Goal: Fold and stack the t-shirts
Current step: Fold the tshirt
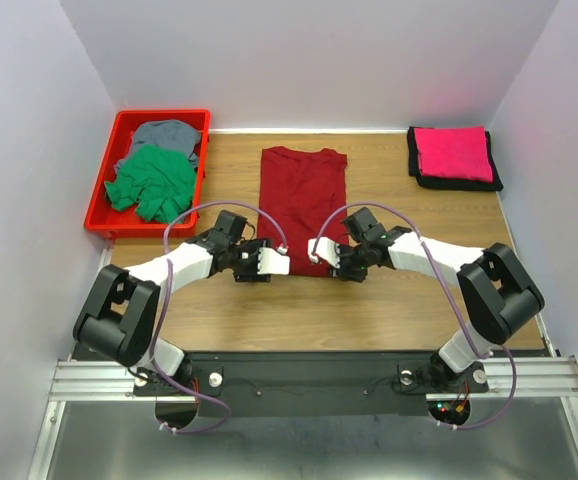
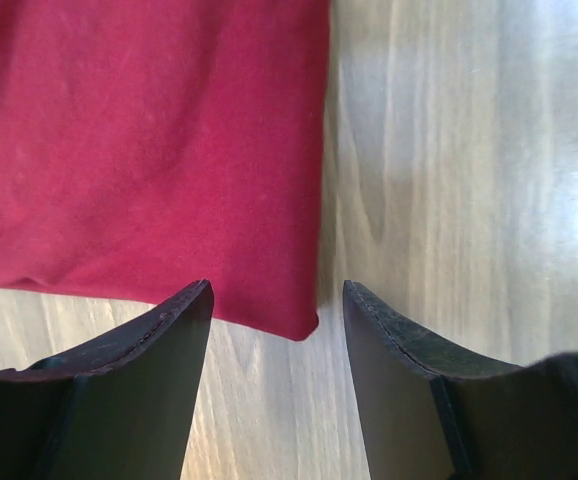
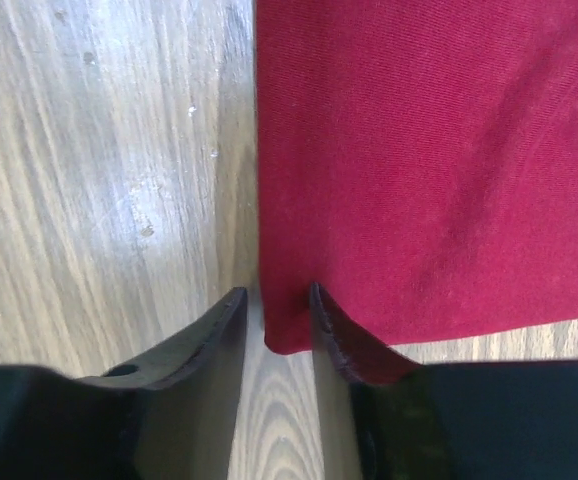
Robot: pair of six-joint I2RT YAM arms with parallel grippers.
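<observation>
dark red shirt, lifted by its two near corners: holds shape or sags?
Likely floppy: the dark red t-shirt lies flat as thin folded cloth, so its middle would probably sag. Probably light: the wrist views show a thin edge. Pushed, it may bunch rather than slide on the wooden table.

A light-brown wood-grain counter (image 1: 389,310) fills the middle of the top view, boxed in by plain pale lavender walls (image 1: 309,60). A faint pink glow (image 1: 459,105) tints the back wall at upper right. An aluminium rail (image 1: 89,378) crosses the lower frame, with a dull grey surface (image 1: 319,455) below.
</observation>
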